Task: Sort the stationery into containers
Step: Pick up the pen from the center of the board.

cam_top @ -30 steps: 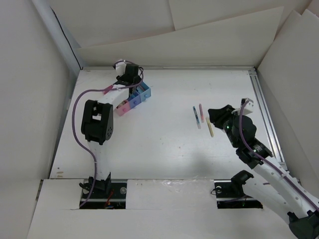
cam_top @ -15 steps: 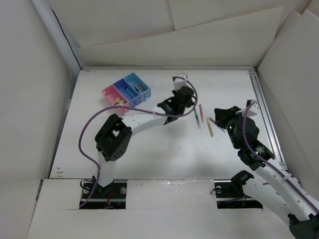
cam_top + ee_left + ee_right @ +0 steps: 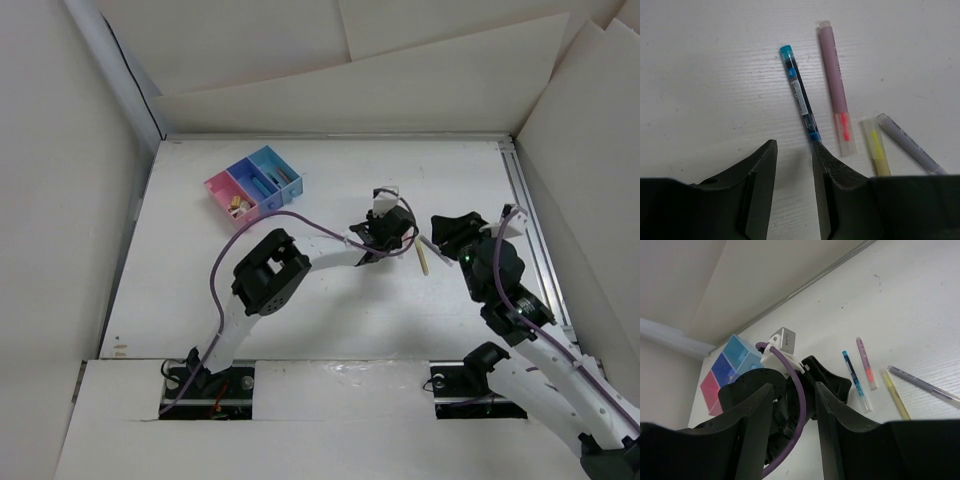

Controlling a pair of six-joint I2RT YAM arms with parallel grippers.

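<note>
the left fingers (image 3: 390,240) sit low over the surface (image 3: 300,310), a little right of its middle, where four sticks of stationery lie close together. seen from the left wrist, the two dark fingers stand a little apart with only bare surface in the gap, so they grip nothing. the tip of the finger on the right of that view is at the near end of the blue pen (image 3: 800,95); whether it touches cannot be told. the pen lies tilted, its teal cap pointing away. just beside it, on the side toward the right edge and not touching, lies the pink highlighter (image 3: 834,90), a clear cap over its red tip. further toward the right edge come the yellow highlighter (image 3: 877,150) and the lavender pen (image 3: 907,142), their near parts hidden behind the finger. the right fingers (image 3: 448,232) are just beside this group on the right-edge side; in their own wrist view they are parted with nothing between them. the containers (image 3: 243,172) stand well apart from all this, near the far left corner, joined in a slanted row: the pink bin (image 3: 216,187) closest to the left edge, then the dark blue bin (image 3: 246,176), then the light blue bin (image 3: 268,158). some small pale bits (image 3: 237,206) lie in the pink bin; what the other two hold is too small to tell.
</note>
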